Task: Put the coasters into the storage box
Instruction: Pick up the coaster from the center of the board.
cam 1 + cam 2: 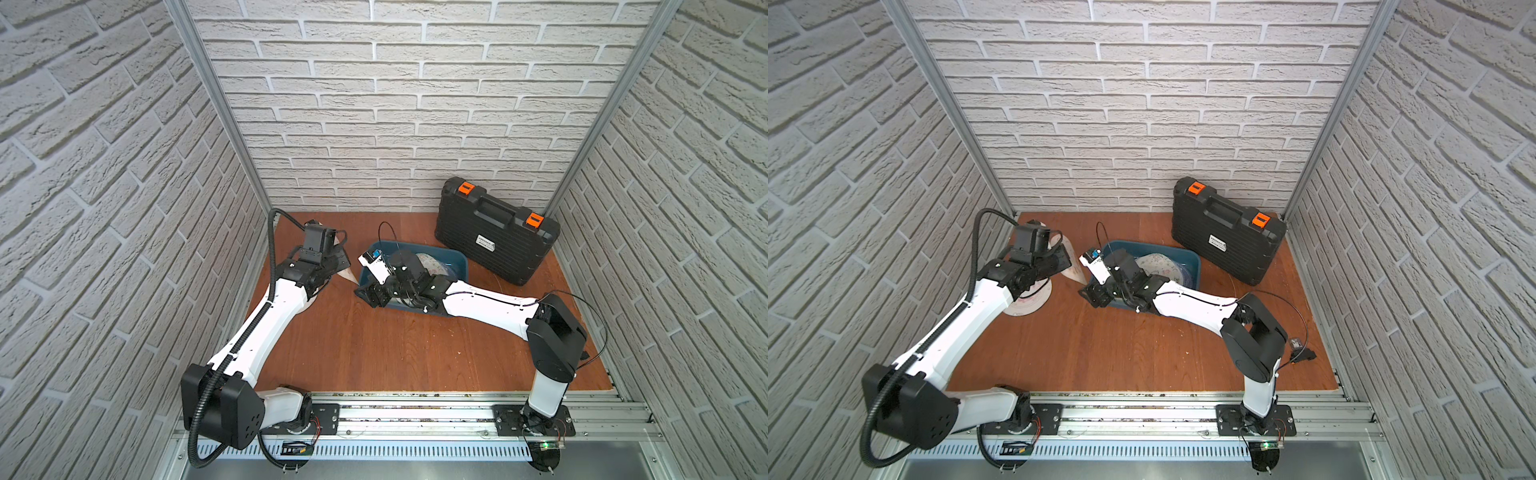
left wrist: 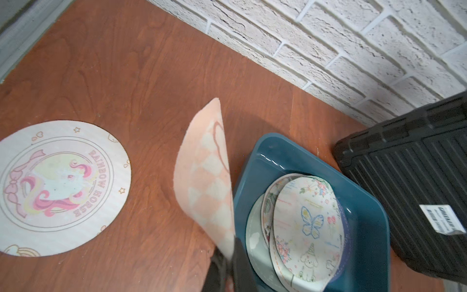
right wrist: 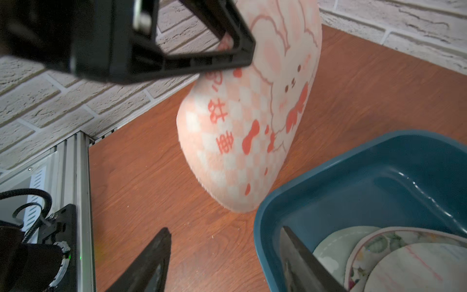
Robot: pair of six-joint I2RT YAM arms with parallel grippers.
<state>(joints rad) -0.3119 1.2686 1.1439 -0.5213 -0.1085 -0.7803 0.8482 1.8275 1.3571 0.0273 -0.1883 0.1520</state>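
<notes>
One pink coaster (image 3: 240,131) hangs pinched in my left gripper (image 2: 228,263). Right gripper (image 3: 224,228) spread, storage box (image 3: 353,164) rim between its fingers.

We record: white faux-brick walls (image 1: 374,104) on three sides; aluminium corner posts (image 1: 219,104); reddish-brown wooden desk (image 1: 374,353).

- The storage box (image 1: 456,259) sits on the table (image 1: 374,353), a little behind its middle.
- Several coasters (image 2: 308,227) lie in the box, one overlapping another.
- The case (image 1: 494,232) is in the back right corner, behind and right of the box, near it but apart.
- One loose coaster (image 2: 60,187) lies flat near the left edge.
- Between it and the box, the held coaster (image 3: 242,141) hangs on edge from the left gripper (image 2: 227,252), just beside the box's left end.
</notes>
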